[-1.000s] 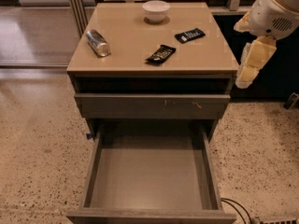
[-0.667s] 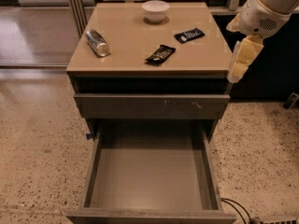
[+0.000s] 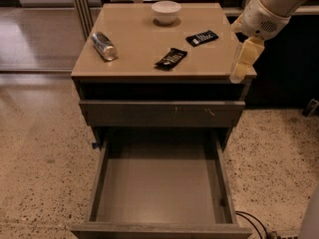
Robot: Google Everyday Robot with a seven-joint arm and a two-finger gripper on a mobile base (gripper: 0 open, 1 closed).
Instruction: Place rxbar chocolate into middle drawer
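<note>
The rxbar chocolate (image 3: 171, 58) is a crinkled black wrapper with gold-tan lettering. It lies on the cabinet top (image 3: 134, 59), near the front middle. The middle drawer (image 3: 159, 183) is pulled out at the bottom of the cabinet, and its flat grey-brown box holds nothing. My gripper (image 3: 241, 63) hangs from the white arm, pointing down over the front right corner of the cabinet top. It is to the right of the rxbar and apart from it, with nothing in it.
A flatter black wrapper with white print (image 3: 202, 37) lies behind the rxbar. A white bowl (image 3: 166, 10) stands at the back, and a silver can (image 3: 104, 46) lies on the left. A shut drawer front with pale scratches (image 3: 162, 113) sits above the open drawer. A cable (image 3: 254, 223) lies on the floor at lower right.
My gripper has moved left and a little down, from beside the cabinet's right side to over its front right corner. The objects have not moved.
</note>
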